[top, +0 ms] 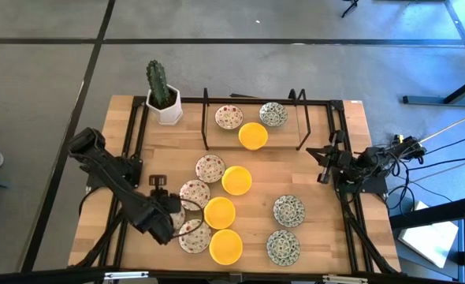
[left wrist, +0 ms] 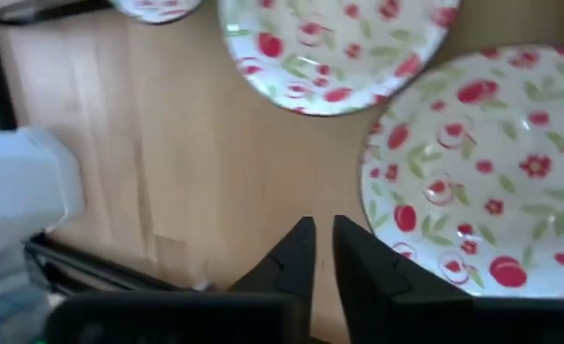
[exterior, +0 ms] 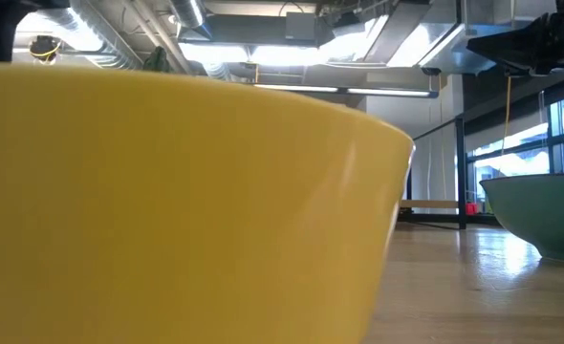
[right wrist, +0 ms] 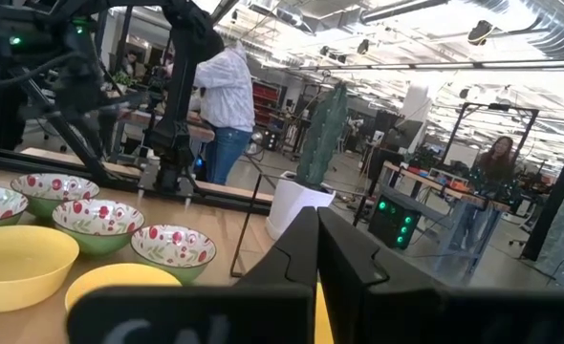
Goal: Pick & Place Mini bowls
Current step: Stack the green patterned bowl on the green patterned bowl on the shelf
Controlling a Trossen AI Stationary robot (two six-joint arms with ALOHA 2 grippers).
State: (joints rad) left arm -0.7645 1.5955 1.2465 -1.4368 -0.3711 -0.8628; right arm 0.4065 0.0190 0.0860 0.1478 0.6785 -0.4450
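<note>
- Left gripper (left wrist: 322, 250), lower left of the high view; jaws nearly together beside a floral mini bowl's (left wrist: 497, 182) rim, nothing clamped.
- Bowls judged light, rigid, glazed, slippery, chippable; grip by the rim.
- Right gripper (right wrist: 317, 250) parked, right edge; jaws together.

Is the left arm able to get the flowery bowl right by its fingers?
Probably yes. The left gripper hangs beside the rim of the flowery bowl, its fingers nearly shut with nothing between them. Other bowls lie close around it, and it must open and shift over the rim first.
</note>
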